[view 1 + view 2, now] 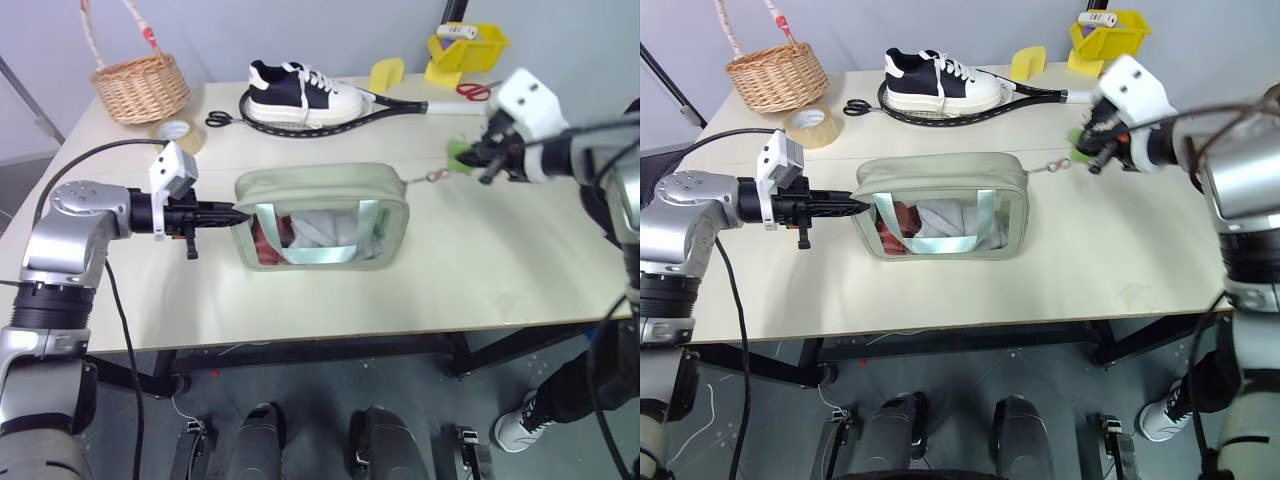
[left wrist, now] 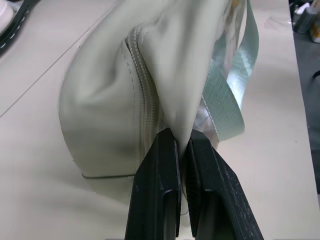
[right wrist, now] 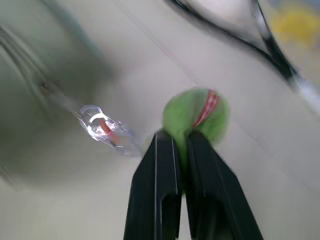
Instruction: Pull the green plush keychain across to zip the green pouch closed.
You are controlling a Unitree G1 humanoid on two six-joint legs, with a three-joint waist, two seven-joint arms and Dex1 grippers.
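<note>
- Pale wooden table point(image 1: 480, 280) under a grey wall, carrying the green pouch point(image 1: 320, 190) at its middle, with a wicker basket point(image 1: 140, 88), tape roll point(image 1: 812, 124), scissors point(image 1: 220, 119), black-and-white sneaker point(image 1: 300, 90), racket point(image 1: 390, 102) and yellow bin point(image 1: 470, 45) along the far side
- Left gripper point(image 1: 235, 214) clamped shut on the pouch's left end fabric, bracing it against the pull
- Right gripper point(image 1: 478, 158) pinched shut on the green plush keychain point(image 1: 458, 153), held off the pouch's right end with the chain point(image 1: 432, 177) drawn nearly taut from the zipper's end
- Zipper seemingly at or near its far stop; best kept pulling in line with the zipper track, low and straight, without lifting, while holding the left anchor firm; worth easing off once the chain is tight, else risk of dragging the pouch or straining the clasp
- Left wrist view: closed zipper teeth point(image 2: 145, 100) and a fold of fabric nipped between the black fingers point(image 2: 160, 195), detail lost from the head views
- Right wrist view: red stripe on the plush and a metal clasp point(image 3: 100, 125), though blurred
- Head views: whole layout and both arms at once
</note>
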